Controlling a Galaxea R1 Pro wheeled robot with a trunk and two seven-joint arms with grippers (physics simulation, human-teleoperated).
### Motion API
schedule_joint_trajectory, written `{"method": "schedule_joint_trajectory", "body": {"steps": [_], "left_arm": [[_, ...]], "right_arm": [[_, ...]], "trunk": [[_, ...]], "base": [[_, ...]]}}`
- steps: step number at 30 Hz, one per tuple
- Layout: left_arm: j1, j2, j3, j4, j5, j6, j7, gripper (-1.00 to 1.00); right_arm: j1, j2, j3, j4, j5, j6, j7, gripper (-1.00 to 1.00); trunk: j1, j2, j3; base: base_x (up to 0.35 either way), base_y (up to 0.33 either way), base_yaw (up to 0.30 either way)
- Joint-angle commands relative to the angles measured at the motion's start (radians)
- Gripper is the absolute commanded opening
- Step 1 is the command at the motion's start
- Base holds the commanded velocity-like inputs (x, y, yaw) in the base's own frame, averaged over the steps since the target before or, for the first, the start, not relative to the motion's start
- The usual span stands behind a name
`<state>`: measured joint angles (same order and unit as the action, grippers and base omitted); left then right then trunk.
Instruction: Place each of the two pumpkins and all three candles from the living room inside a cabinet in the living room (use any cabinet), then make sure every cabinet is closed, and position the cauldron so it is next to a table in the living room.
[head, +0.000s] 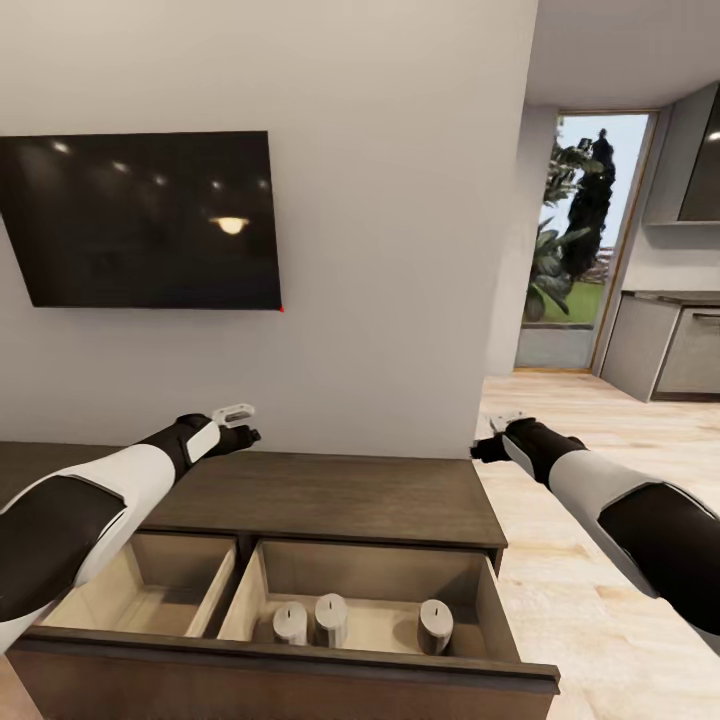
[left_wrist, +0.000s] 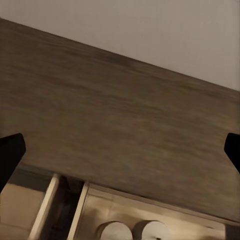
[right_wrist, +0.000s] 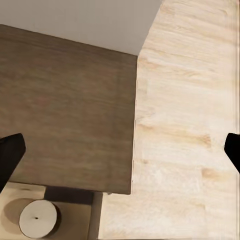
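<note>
Three candles stand in the cabinet's open drawer; both grippers spread wide, empty, above it

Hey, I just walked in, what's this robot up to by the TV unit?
The robot stands at the low dark cabinet under the wall TV, with the drawer pulled open. Three candles stand upright in its right compartment: two close together and one apart to the right. The left compartment looks empty. Both arms hover above, the left gripper over the cabinet top, the right gripper over its right edge, jaws wide open and holding nothing.
</note>
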<state>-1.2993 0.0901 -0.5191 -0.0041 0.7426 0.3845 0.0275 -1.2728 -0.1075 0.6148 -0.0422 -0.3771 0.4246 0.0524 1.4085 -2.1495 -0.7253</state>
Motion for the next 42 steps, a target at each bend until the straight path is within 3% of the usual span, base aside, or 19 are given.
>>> {"method": "schedule_joint_trajectory", "body": {"steps": [1, 8, 17, 20, 22, 23, 27, 33, 37, 42], "left_arm": [[-0.001, 0.002, -0.007, 0.000, 0.011, 0.004, 0.003, 1.00], [0.000, 0.020, -0.008, 0.003, 0.010, 0.003, 0.005, 1.00], [0.052, 0.050, -0.009, 0.005, 0.008, -0.104, 0.005, 1.00], [0.073, 0.052, -0.008, 0.006, 0.008, -0.161, 0.003, 1.00], [0.082, 0.055, -0.009, 0.006, 0.008, -0.189, 0.002, 1.00], [0.093, 0.058, -0.009, 0.006, 0.007, -0.245, -0.003, 1.00], [0.101, 0.061, -0.009, 0.006, 0.006, -0.297, -0.006, 1.00], [0.102, 0.065, -0.009, 0.006, 0.006, -0.301, -0.006, 1.00], [0.132, 0.065, -0.009, 0.006, 0.005, -0.316, -0.005, 1.00], [0.244, 0.065, -0.009, 0.006, 0.002, -0.507, -0.005, 1.00]], "right_arm": [[0.000, -0.005, 0.008, 0.001, -0.006, 0.003, 0.003, 1.00], [-0.001, -0.061, 0.009, 0.056, -0.007, -0.053, 0.003, 1.00], [0.001, -0.209, 0.010, 0.078, -0.011, -0.093, 0.007, 1.00], [0.017, -0.258, 0.010, 0.079, -0.011, -0.098, 0.007, 1.00], [0.028, -0.277, 0.010, 0.079, -0.011, -0.108, 0.008, 1.00], [0.043, -0.298, 0.010, 0.079, -0.011, -0.122, 0.012, 1.00], [0.053, -0.307, 0.010, 0.079, -0.011, -0.133, 0.014, 1.00], [0.088, -0.300, 0.010, 0.079, -0.011, -0.170, 0.010, 1.00], [0.189, -0.289, 0.010, 0.079, -0.012, -0.242, 0.005, 1.00], [0.365, -0.289, 0.009, 0.080, -0.016, -0.371, -0.001, 1.00]], "trunk": [[0.000, -0.001, -0.001], [0.000, -0.001, -0.001], [0.000, -0.001, -0.001], [0.000, -0.001, -0.001], [0.000, -0.001, -0.001], [0.000, -0.001, -0.001], [0.000, -0.001, -0.001], [0.000, -0.001, -0.001], [0.000, -0.001, -0.001], [0.000, -0.001, -0.001]], "base": [[-0.001, 0.000, 0.000], [0.000, 0.000, 0.000], [0.000, 0.000, 0.000], [0.000, 0.000, 0.000], [-0.014, 0.000, 0.000], [-0.209, 0.000, 0.000], [-0.283, 0.000, 0.000], [-0.247, 0.000, 0.000], [-0.052, 0.000, 0.000], [-0.006, 0.000, 0.000]]}}
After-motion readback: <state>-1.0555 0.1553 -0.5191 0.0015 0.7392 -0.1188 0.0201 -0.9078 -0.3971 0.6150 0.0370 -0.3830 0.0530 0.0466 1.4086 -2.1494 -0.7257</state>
